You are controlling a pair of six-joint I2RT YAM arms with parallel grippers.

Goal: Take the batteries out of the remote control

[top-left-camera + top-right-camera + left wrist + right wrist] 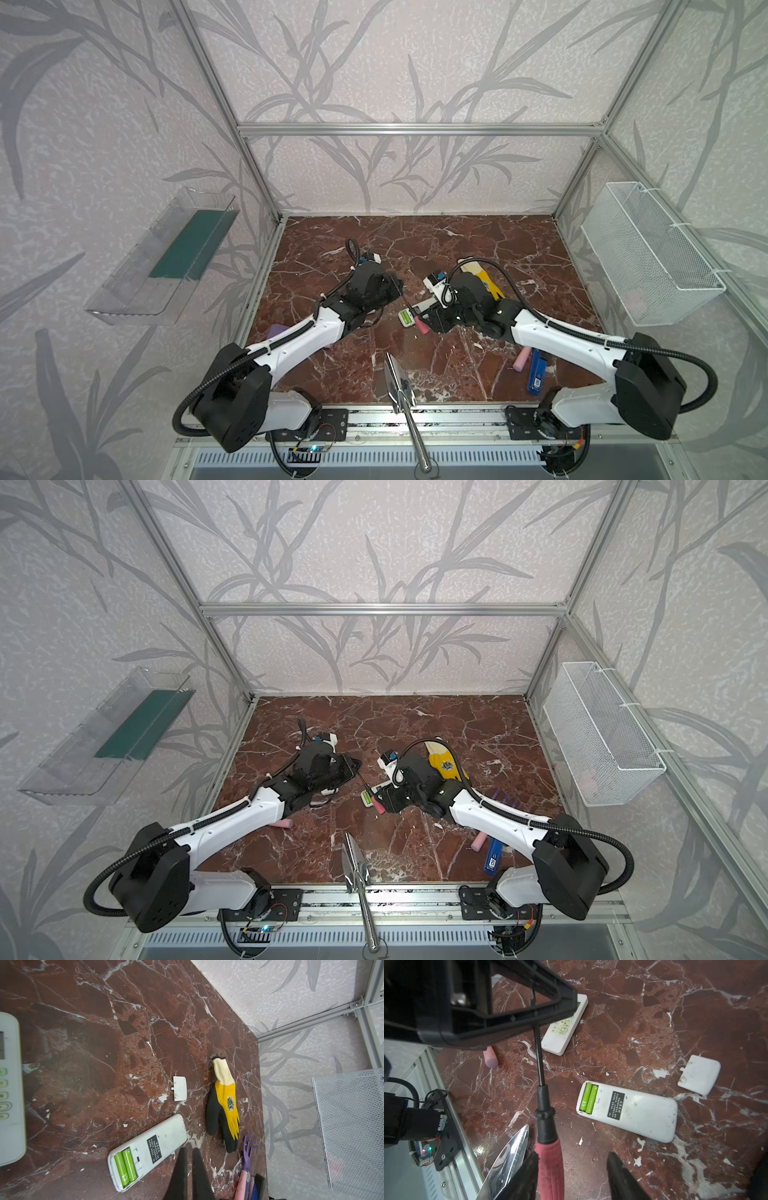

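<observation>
Batteries [588, 1098] lime green in remote [643, 1118], red marble tabletop [654, 1012], leaf-patterned walls [395, 62], left fingers [178, 1172] closed, right fingers [623, 1178] apart

The red-marble tabletop [415, 249] bears an open-backed remote [633, 1113] near centre, a loose cover [698, 1074] and a glove [226, 1103] toward its two o'clock.

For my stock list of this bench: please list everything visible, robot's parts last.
open remote: 1, white, centre, face down
batteries: 2, lime green, in its bay
battery cover: 1, white, beside it
second remote: 1, white, under left arm
screwdriver: 1, pink handle, centre
glove: 1, yellow-black, behind right arm
pink cylinders: 2, one near each arm
rake: 1, purple, right
blue tool: 1, front right
trowel: 1, silver, front
basket: 1, white wire, right wall
tray: 1, clear, left wall
left fingers: shut, at screwdriver shaft
right fingers: open, beside screwdriver handle
</observation>
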